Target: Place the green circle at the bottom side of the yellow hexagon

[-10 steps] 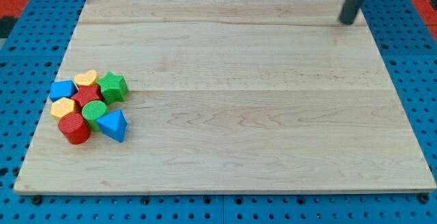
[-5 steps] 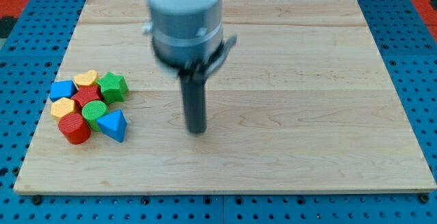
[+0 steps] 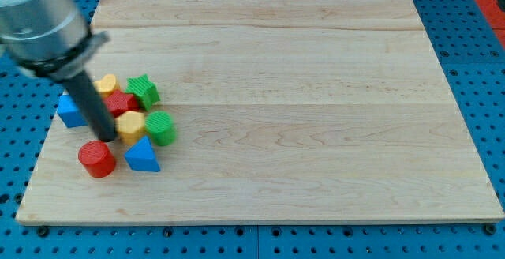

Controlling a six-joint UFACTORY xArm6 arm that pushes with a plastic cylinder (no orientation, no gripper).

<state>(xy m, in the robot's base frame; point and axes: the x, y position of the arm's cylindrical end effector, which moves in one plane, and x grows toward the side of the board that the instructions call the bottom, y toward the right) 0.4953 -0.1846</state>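
Observation:
The green circle (image 3: 161,127) lies at the board's left, touching the right side of the yellow hexagon (image 3: 131,124). My tip (image 3: 106,137) is down on the board just left of the yellow hexagon, touching it, and just above the red cylinder (image 3: 97,159). The rod slants up to the view's top left and hides part of the cluster behind it.
A blue triangle (image 3: 143,155) sits below the hexagon and green circle. A red block (image 3: 121,103), a yellow heart (image 3: 106,84), a green star (image 3: 143,91) and a blue block (image 3: 71,110) lie above. The wooden board (image 3: 316,133) rests on a blue pegboard.
My tip swept from the board's middle leftward into the cluster. The yellow hexagon, green circle, blue triangle, red block and green star shifted right; the red cylinder slid down a little.

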